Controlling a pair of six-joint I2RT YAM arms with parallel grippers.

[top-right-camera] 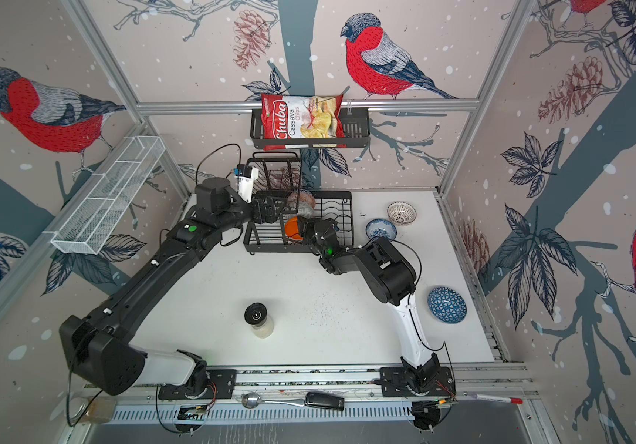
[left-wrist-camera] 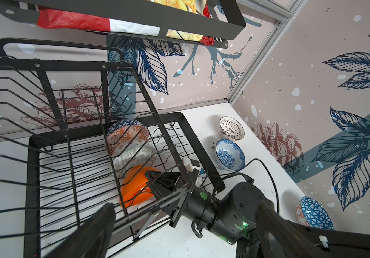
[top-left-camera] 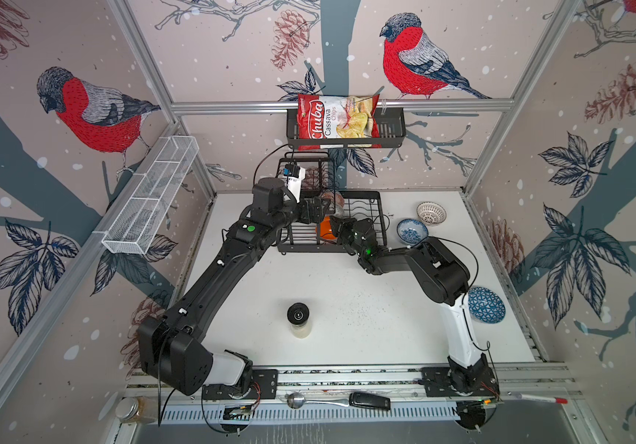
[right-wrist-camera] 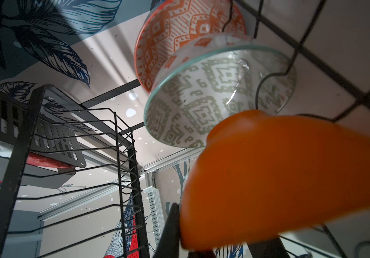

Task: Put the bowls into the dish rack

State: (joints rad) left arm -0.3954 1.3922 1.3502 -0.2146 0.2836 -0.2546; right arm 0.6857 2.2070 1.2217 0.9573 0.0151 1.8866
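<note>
In both top views the arms hide most of the dish rack (top-left-camera: pixel 301 249), and only a slice of the plain orange bowl (top-left-camera: pixel 323 230) shows inside it, beside the right pincer (top-left-camera: pixel 333 223). The left wrist view gives what they miss: four bowls stand on edge in a row in the lower tray (left-wrist-camera: pixel 28 178), a blue-patterned bowl at the back, the orange-white and the grey-green bowl (left-wrist-camera: pixel 135 156) next, the plain orange one nearest, with the right pincer clamped narrow on its rim. The right wrist view shows the same row close up, orange filling much of it, but not the counter (top-left-camera: pixel 347 300). Only the top and left wrist views show the three bowls out there, right of the rack: the white lattice bowl (top-left-camera: pixel 431 213), the blue floral bowl (top-left-camera: pixel 411 231) just beside it and, well apart, the blue triangle-patterned bowl (top-left-camera: pixel 486 305). The left pincer (top-left-camera: pixel 314 209) hangs wide and unladen by the upper basket (left-wrist-camera: pixel 45 64)
</note>
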